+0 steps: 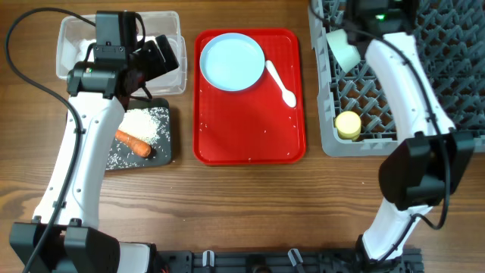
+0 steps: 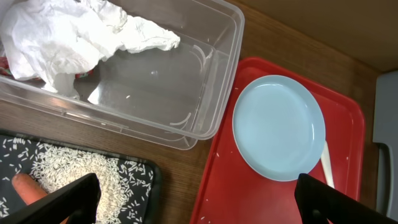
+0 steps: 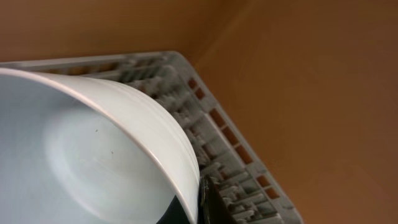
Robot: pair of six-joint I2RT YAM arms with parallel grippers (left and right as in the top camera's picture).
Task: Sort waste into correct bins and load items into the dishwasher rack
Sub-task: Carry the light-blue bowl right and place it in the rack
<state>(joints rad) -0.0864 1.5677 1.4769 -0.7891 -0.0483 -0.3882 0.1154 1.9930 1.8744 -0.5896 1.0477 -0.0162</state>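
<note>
Pinching the rim of the pale green round plastic bowl, the right gripper had its jaws closed on it and held it tipped on edge over the back middle of the large grey pegged plastic dishwasher rack. We judged that tilt suited to standing it between pegs, along from the small yellow cup. The light blue round plate and white plastic spoon lay on the red rectangular tray, while the left gripper hung with jaws wide and empty over the clear plastic tub holding crumpled white paper napkins.
</note>
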